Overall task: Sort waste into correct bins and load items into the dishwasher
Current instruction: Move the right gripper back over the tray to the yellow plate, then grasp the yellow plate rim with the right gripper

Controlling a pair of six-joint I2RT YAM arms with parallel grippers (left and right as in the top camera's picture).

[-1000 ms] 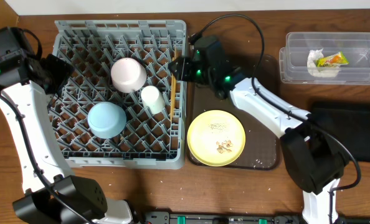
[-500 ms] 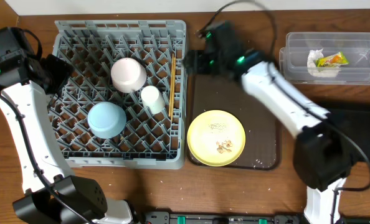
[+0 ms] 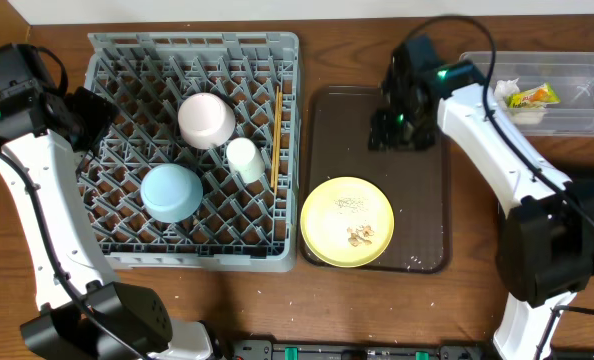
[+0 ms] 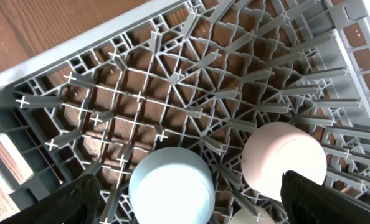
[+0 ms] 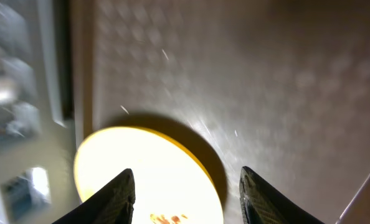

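Observation:
The grey dish rack (image 3: 117, 250) holds a pale pink bowl (image 3: 207, 119), a light blue bowl (image 3: 171, 192), a small white cup (image 3: 243, 159) and wooden chopsticks (image 3: 275, 135) along its right side. The yellow plate (image 3: 347, 221) with pale crumbs (image 3: 359, 236) lies on the brown tray (image 3: 422, 215). The clear tub (image 3: 477, 110) holds the white napkin (image 3: 507, 100) and the yellow-green wrapper (image 3: 533, 96). My right gripper (image 3: 394, 135) is open and empty above the tray, behind the plate (image 5: 144, 177). My left gripper (image 3: 95, 115) is open and empty over the rack's left side, above the blue bowl (image 4: 170, 185) and pink bowl (image 4: 284, 160).
A flat black tray (image 3: 577, 215) lies at the right edge, partly under my right arm. The rack's lattice wall (image 3: 292, 150) stands right beside the brown tray's left rim. Bare wooden table (image 3: 257, 310) runs along the front.
My right gripper has left the rack's right edge, where the chopsticks now lie, and swung right over the brown tray. The left arm has not moved.

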